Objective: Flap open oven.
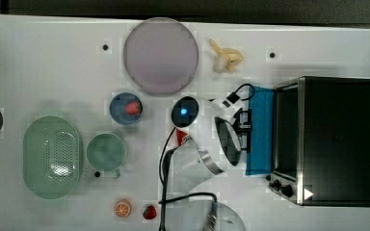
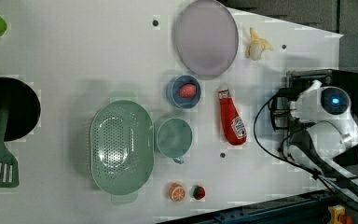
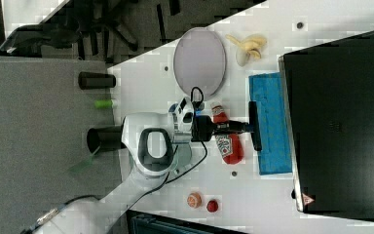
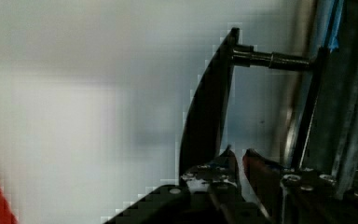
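Boxy black oven (image 1: 337, 139) with silver frame at bench's right edge in top view; blue glass door (image 1: 261, 131) flapped partway down. End effector (image 3: 246, 127) clenched on bar handle (image 3: 254, 126).

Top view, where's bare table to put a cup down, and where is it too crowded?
Open patches: the wide white stretch between the grey plate and the green colander, and the strip under the colander toward the orange slice. Crowded: the space before the oven, taken by its partly lowered blue door, the gripper and the ketchup bottle.
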